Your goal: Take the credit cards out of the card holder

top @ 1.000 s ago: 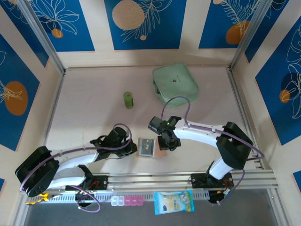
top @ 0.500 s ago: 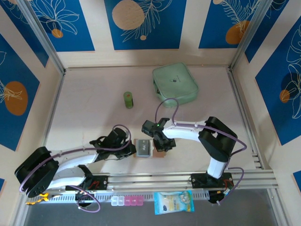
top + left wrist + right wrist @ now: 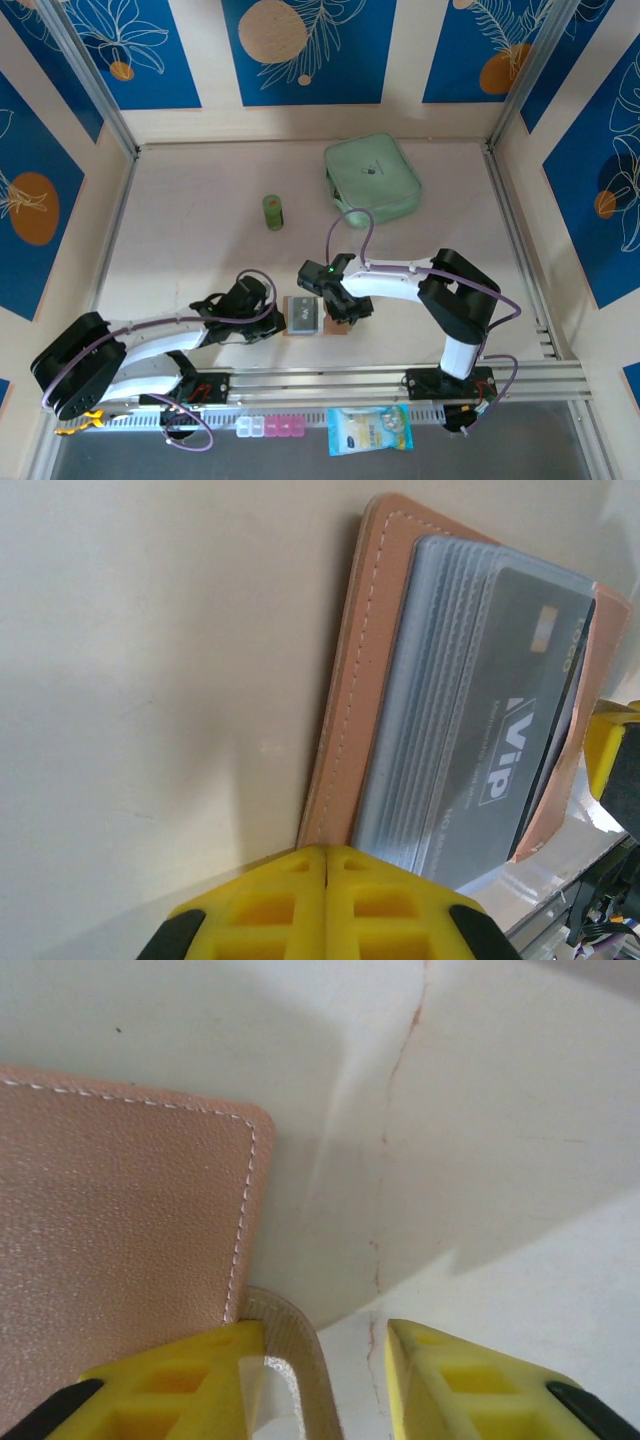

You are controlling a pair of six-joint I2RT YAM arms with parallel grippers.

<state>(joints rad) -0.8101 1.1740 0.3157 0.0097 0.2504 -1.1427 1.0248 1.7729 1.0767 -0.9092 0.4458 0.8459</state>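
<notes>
**Insp:** Tan leather holder [image 3: 340, 680] lies open and flat on table [image 3: 200, 220], close to front rail [image 3: 330, 380], betw. the two grippers.

**Clerk:** Card status?

**Insp:** One dark card [image 3: 510, 730], marked VIP, tucked in the grey slots [image 3: 420, 680], part showing. More cards beneath: can't tell.

**Clerk:** Surroundings, obstructions?

**Insp:** Mint case [image 3: 372, 178] at back, well apart. Green cylinder [image 3: 273, 211] upright mid-table, well apart. Right arm [image 3: 400, 280] reaches in from holder's right. Left arm [image 3: 160, 335] lies low along the front.

**Clerk:** Tools?

**Insp:** Left gripper [image 3: 327, 865]: yellow fingers [image 3: 260, 910] pressed together, nothing betw. them, tips at holder's near end. Contact: can't tell. Right gripper [image 3: 325, 1345]: fingers apart, low over the plain leather half. Tab [image 3: 295, 1360] lies betw. them against one finger, not clamped.

**Clerk:** Room to move?

**Insp:** Open table behind holder. Front side tight, rail near.

**Clerk:** Surfaces?

**Insp:** Leather pebbled, pale stitching, rounded corners. Slots smooth, stepped. Card glossy w/ white print. Table pale, matte. Thin reddish line [image 3: 385, 1140] runs past the right gripper. Fingers moulded w/ square recesses.
</notes>
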